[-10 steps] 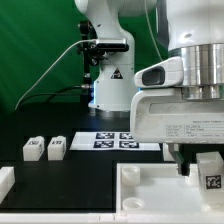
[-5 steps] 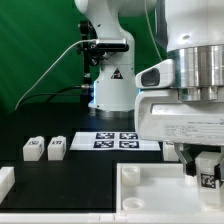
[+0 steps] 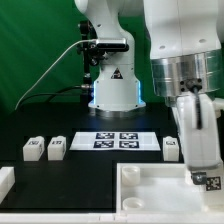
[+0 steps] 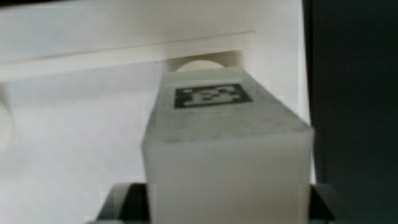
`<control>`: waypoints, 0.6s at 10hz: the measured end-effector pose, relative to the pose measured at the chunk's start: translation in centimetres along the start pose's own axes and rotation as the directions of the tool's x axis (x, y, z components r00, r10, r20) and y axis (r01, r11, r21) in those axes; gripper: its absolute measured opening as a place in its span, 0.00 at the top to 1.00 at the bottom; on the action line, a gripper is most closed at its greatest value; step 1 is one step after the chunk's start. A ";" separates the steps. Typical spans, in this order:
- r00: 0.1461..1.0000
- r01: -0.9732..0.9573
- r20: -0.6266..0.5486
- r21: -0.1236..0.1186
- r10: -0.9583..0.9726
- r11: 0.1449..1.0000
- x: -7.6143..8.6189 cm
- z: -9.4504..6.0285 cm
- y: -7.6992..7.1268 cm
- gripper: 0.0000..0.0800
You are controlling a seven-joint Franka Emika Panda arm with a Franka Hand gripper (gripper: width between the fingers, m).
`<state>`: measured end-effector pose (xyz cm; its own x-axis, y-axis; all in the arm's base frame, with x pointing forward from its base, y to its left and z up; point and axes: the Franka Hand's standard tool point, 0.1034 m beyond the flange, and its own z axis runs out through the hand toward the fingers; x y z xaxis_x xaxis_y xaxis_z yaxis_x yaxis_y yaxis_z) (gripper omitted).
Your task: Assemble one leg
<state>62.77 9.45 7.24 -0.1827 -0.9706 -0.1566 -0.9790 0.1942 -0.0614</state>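
gripper (image 4: 222, 204) clamped on leg (image 4: 222, 140) by its flat sides, over tray (image 3: 150, 188). judged light, rigid, slick plastic; best held on opposing flats, tag end free.

leg (image 4: 222, 150) base cut off; tool (image 4: 221, 204) fingers mostly hidden

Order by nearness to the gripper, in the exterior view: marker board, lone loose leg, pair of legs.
1. Lone loose leg, just beside the gripper, which holds another leg.
2. Marker board, centre.
3. Pair of legs, exterior view's far left.
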 end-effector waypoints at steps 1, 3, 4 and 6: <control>1.000 -0.010 0.000 -0.001 0.010 1.000 0.0 0.0 0.0 0.63; 1.000 0.004 -0.003 -0.002 -0.004 1.000 0.1 0.1 0.0 0.63; 0.998 0.061 -0.003 -0.003 -0.061 0.998 0.1 0.1 0.1 0.32; 0.932 0.362 -0.001 -0.048 -0.362 0.931 -0.7 -0.1 1.2 0.22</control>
<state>61.74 10.34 7.42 0.1844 -0.9752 -0.1224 -0.9819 -0.1774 -0.0666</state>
